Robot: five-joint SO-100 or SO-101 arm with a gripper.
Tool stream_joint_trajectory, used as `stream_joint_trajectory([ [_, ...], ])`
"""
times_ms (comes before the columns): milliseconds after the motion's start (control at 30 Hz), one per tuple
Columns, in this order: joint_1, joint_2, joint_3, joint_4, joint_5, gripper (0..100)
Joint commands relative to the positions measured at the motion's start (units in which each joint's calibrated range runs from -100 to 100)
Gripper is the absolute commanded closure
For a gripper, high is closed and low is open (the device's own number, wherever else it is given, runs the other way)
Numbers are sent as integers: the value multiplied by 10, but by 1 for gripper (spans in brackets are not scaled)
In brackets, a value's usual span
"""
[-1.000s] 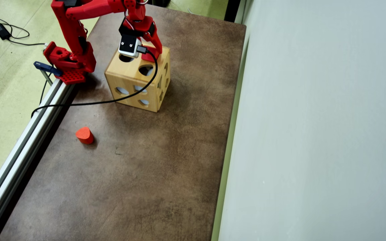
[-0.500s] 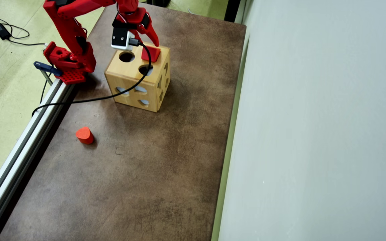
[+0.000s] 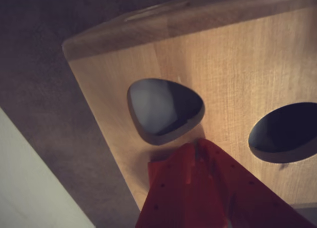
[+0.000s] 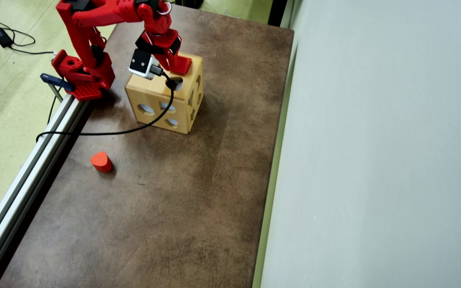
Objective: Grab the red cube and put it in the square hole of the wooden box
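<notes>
The wooden box (image 4: 150, 96) stands on the brown table near the arm's base. In the wrist view its top face (image 3: 247, 55) shows a rounded-triangle hole (image 3: 166, 107) and a round hole (image 3: 287, 131); no square hole shows there. My red gripper (image 3: 198, 145) hovers over the box top just beside the triangle hole, jaws together with no gap and nothing seen between them. In the overhead view the gripper (image 4: 180, 67) is over the far part of the box top. No red cube shows; the only loose piece is a red rounded-triangle block (image 4: 101, 161) on the table, well away from the gripper.
A black cable (image 4: 106, 133) runs from the wrist camera across the box front and the table to the left rail (image 4: 26, 176). The arm base (image 4: 84, 76) is clamped at the table's left edge. A pale wall (image 4: 374, 160) borders the right side.
</notes>
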Motion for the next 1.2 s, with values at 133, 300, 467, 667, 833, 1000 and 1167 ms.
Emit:
stream_joint_trajectory([
  [133, -78, 54, -11, -49, 4, 98],
  [300, -86, 45, -11, -44, 4, 98],
  [467, -78, 43, -4, -39, 4, 98],
  [667, -28, -23, -1, -38, 4, 97],
  [833, -12, -23, -1, -38, 3, 97],
  [1000, 16, -45, -11, -30, 3, 93],
  [1167, 15, -180, -11, 6, 3, 91],
])
